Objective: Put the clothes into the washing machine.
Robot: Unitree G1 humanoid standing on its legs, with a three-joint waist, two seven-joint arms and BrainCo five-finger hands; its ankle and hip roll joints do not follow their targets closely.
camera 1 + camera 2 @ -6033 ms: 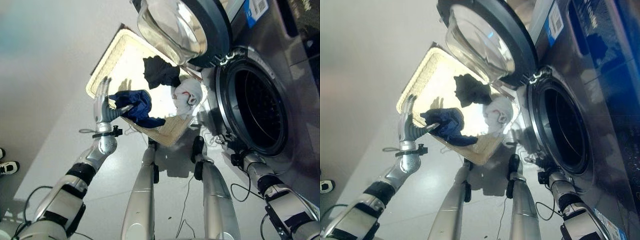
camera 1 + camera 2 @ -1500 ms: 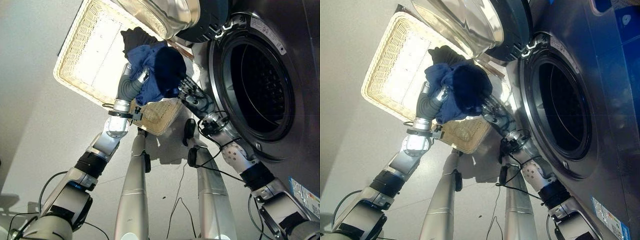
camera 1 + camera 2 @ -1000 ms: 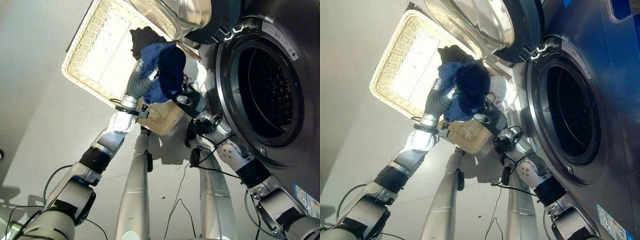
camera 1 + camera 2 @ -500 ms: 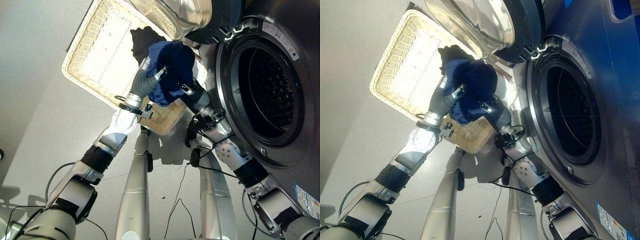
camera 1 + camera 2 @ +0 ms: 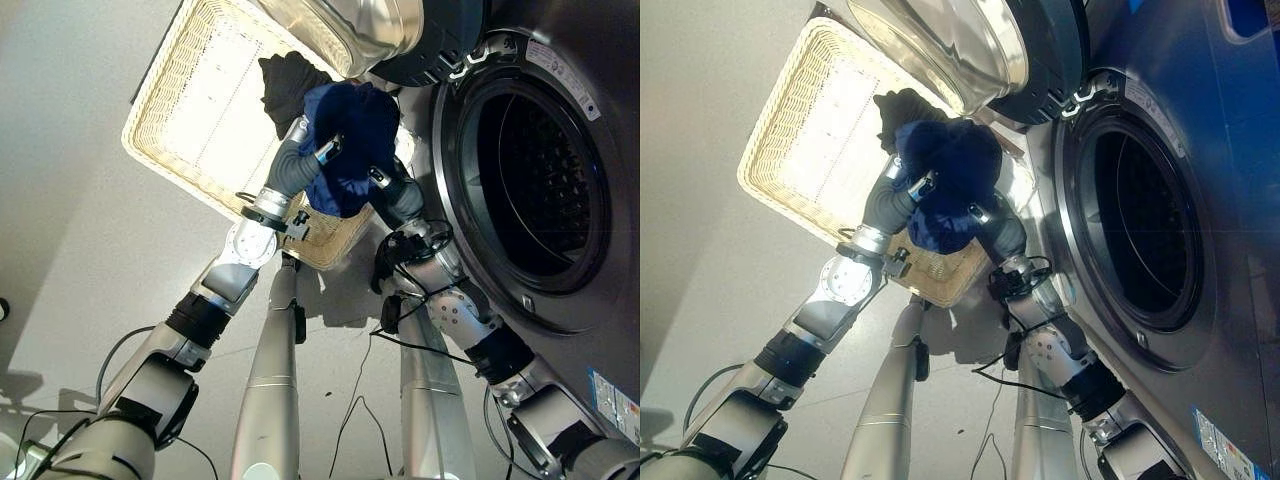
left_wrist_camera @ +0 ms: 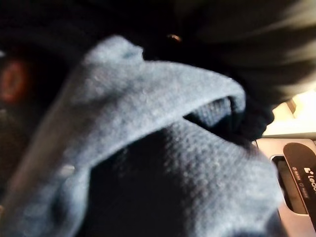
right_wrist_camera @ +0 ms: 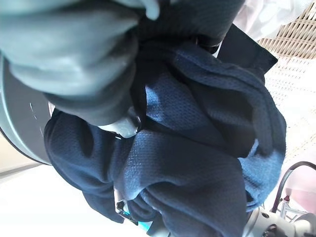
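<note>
Navy blue garment (image 5: 348, 148): bunched, held up between both arms, above the wicker basket (image 5: 190, 110), beside the washing machine's open drum (image 5: 525, 180).
Left robot hand (image 5: 318, 150): fingers curled into the navy cloth.
Right robot hand (image 5: 383, 183): fingers pinching the navy cloth.
Black garment (image 5: 285, 85): lying in the basket.
Washer door (image 5: 370, 30): swung open above the basket.

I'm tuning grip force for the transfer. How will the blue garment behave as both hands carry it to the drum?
Likely floppy: the blue garment bunches and sags between the left hand and right hand. Probably light, its knit looking thin. Loose folds may snag the washing machine rim.
</note>
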